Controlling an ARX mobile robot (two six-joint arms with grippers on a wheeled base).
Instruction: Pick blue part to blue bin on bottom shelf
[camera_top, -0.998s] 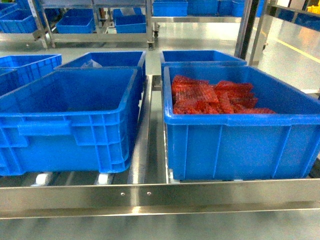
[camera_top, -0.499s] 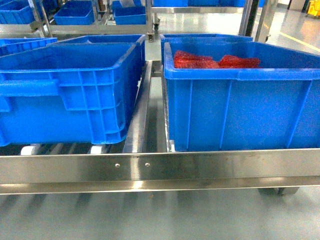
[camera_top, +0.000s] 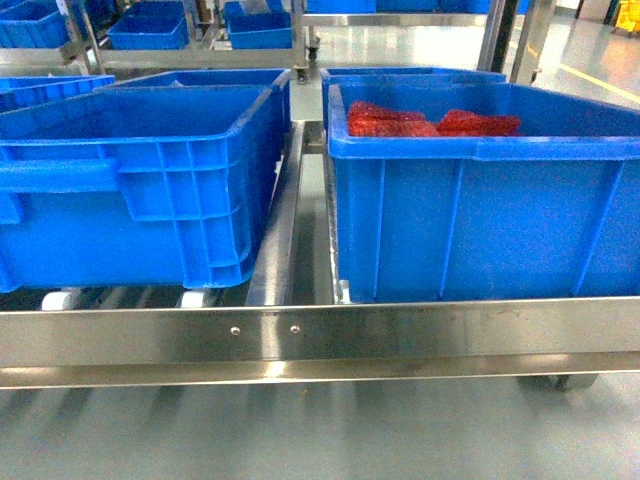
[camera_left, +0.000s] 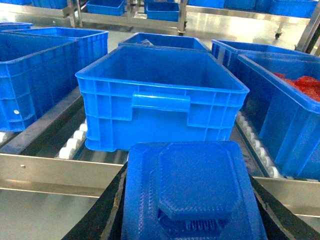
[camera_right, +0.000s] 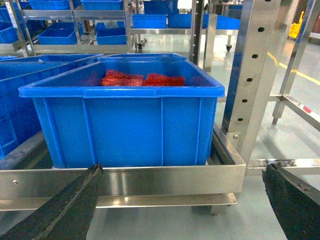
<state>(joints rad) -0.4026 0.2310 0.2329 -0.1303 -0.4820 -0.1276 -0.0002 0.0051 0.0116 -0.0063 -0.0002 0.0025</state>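
Left wrist view: the blue part (camera_left: 192, 192) sits clamped between the left gripper (camera_left: 192, 210) fingers, just short of the bottom shelf (camera_left: 50, 172).
Beyond the shelf's steel front rail, an empty blue bin (camera_left: 160, 95) rests on white rollers (camera_left: 70, 145). The right gripper (camera_right: 185, 210) fingers are spread wide, holding nothing, before a second bin (camera_right: 125, 120) containing red parts (camera_right: 142, 79). A perforated upright (camera_right: 252, 65) stands beside it.

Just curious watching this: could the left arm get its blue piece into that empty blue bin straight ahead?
Probably yes. The left gripper holds the blue part, the empty bin is open-topped, and nothing stands between them.
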